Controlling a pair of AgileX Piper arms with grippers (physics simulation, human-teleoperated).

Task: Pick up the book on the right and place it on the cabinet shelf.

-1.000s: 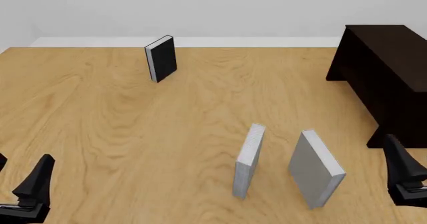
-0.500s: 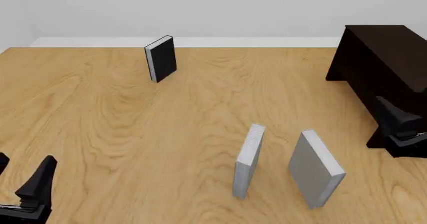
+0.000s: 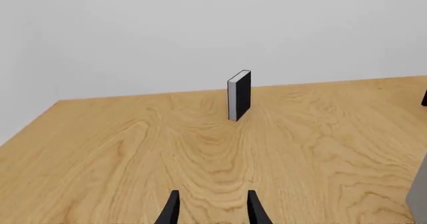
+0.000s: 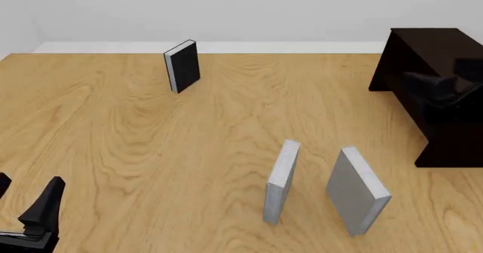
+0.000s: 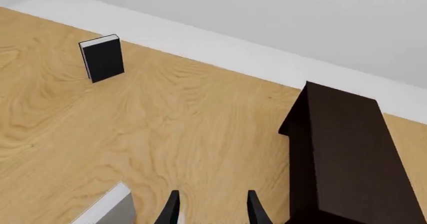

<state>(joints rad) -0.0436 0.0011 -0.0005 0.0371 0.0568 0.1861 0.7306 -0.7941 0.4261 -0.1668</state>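
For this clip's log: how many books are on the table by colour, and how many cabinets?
Grey books: 2, the book on the right and the slimmer grey book beside it
Black books: 1, the black book at the far side
Cabinets: 1, the dark cabinet
Total: 4 things

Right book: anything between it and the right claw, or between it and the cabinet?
Nothing visible. The right claw hangs open in front of the cabinet, up and right of the book. Only bare table lies between them. The slimmer grey book stands left, clear.
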